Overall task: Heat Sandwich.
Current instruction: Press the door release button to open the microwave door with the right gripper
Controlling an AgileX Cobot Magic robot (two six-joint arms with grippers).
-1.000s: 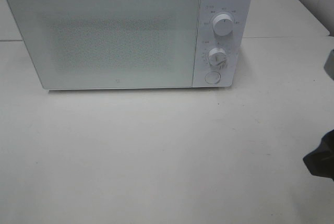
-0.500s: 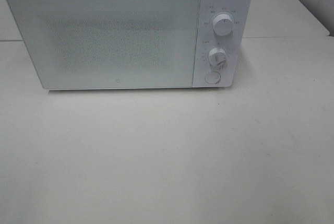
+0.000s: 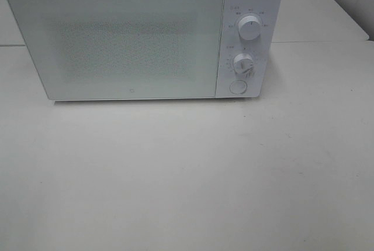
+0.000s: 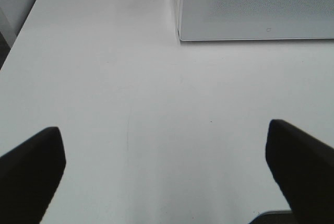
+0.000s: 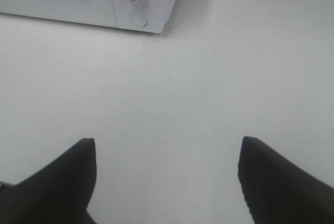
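Currently observed: one white microwave [image 3: 134, 40] standing on a white table [image 3: 187, 175], toward its far side.
Door: the door [image 3: 125, 43] is shut flush; its speckled window panel shows nothing of the inside.
Controls: upper dial [image 3: 249, 28], lower dial [image 3: 243, 64] and round button [image 3: 237, 87] sit in a column to the right of the door.
Sandwich: the sandwich appears in no view; whether it lies behind the shut door cannot be told.
Left gripper: the left gripper [image 4: 164, 132] has its jaws spread wide over bare table, holding nothing, with the microwave's front corner ahead of it.
Right gripper: the right gripper [image 5: 167, 141] has its jaws wide apart and empty, above bare table, facing the microwave's control end.
Exterior view: neither arm shows in it.
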